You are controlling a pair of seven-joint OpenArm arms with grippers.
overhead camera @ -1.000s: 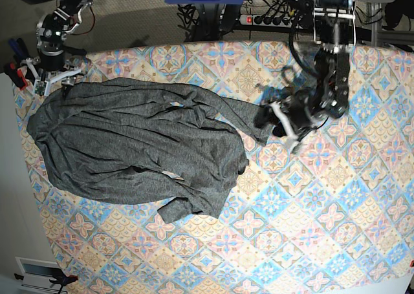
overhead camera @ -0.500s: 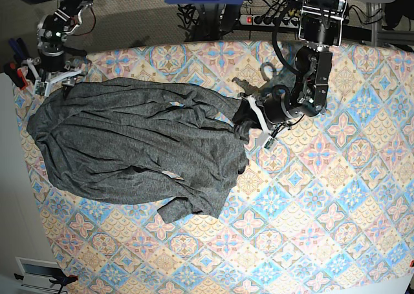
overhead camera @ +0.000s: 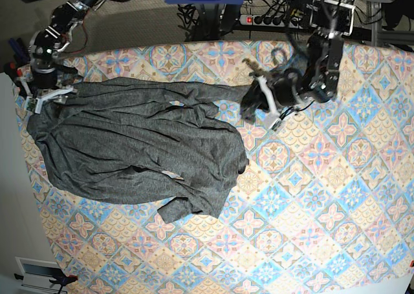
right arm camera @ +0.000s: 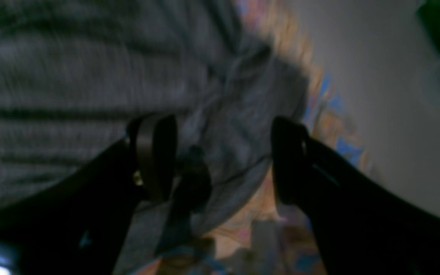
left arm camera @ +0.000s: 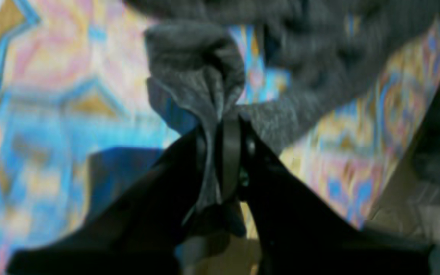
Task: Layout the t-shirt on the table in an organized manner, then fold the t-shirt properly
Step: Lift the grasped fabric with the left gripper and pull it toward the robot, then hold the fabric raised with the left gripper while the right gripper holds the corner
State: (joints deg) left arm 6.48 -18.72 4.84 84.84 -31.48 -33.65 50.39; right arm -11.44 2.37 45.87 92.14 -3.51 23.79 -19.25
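Pulling outward slowly suits the left pincer (overhead camera: pixel 259 102), clamped on the t-shirt (overhead camera: pixel 136 148), while the right pincer (right arm camera: pixel 224 156), jaws apart, should pin cloth against the tabletop (overhead camera: pixel 323 197).

Matt heathered knit t-shirt (overhead camera: pixel 129 145), soft and wrinkled, on smooth printed cloth table (overhead camera: pixel 336 197).

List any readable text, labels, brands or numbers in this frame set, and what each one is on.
None readable. The t-shirt is plain, with no print showing; the table cloth carries only a floral tile pattern. Both wrist views are too blurred for lettering, and the power strip behind the table shows nothing legible.
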